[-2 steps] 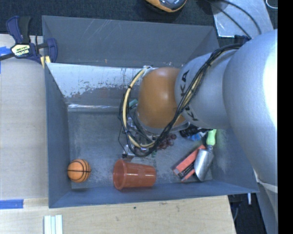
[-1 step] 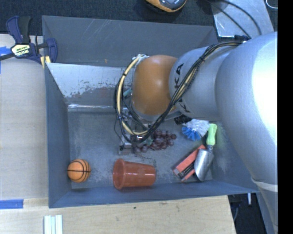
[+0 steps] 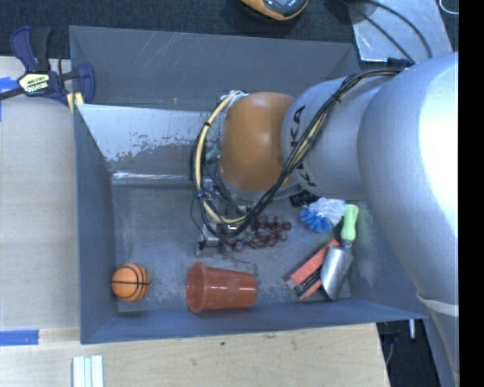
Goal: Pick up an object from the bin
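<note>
Camera view, from above and a little to one side. The grey metal bin [image 3: 97, 216] has sloped walls and a flat floor. The arm [image 3: 387, 135] comes in over the bin's edge at the view's right and bends down toward the middle of the floor. An orange cover [image 3: 254, 139] caps the wrist and looped cables run along it, so the tool beneath is largely masked. The claw [image 3: 216, 240] sits low at the centre of the floor. How wide it stands, and whether anything is in it, cannot be told, because wires and shadow hide it. The nearest thing is a bunch of dark purple grapes [image 3: 264, 230], lying on the floor just beside the claw on the arm's side. Whether they touch is not certain. The grapes are judged the likely target, since nothing else lies so close. A red-orange cup [image 3: 220, 287] lies on its side by the middle of the bin's near edge, close to the claw but apart from it. A small basketball [image 3: 130, 281] rests in the near left corner, well apart, where the floor meets the wall; a round thing probably settles there. Toward the near right corner, under the arm, is a loose heap of a blue brush [image 3: 327, 212], a red and black box-like thing and a silver trowel with a green handle, the last two side by side. By the look of things nothing is lifted yet, and the pick seems to be at the reach-down step.
</note>
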{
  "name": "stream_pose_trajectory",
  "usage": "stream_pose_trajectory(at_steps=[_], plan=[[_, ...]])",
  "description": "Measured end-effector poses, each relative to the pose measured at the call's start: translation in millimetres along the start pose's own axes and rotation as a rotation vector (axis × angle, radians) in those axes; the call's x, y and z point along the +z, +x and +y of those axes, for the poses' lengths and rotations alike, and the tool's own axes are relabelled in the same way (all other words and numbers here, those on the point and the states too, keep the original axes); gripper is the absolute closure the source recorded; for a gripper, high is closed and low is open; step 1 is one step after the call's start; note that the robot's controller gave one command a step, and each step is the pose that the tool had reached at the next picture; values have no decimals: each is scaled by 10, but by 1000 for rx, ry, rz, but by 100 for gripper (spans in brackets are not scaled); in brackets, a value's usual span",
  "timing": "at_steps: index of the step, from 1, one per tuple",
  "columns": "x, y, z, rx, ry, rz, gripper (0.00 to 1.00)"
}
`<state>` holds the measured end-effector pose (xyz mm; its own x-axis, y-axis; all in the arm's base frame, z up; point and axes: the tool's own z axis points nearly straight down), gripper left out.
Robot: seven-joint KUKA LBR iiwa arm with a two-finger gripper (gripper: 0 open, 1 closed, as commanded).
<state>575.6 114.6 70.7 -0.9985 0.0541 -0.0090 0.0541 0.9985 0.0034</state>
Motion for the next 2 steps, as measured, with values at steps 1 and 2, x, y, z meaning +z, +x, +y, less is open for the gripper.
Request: stream_pose_trajectory(at_steps=[1,2], plan=[[-106,38,-508,-59,1,-1,0],[4,130,-598,183,0,0,100]])
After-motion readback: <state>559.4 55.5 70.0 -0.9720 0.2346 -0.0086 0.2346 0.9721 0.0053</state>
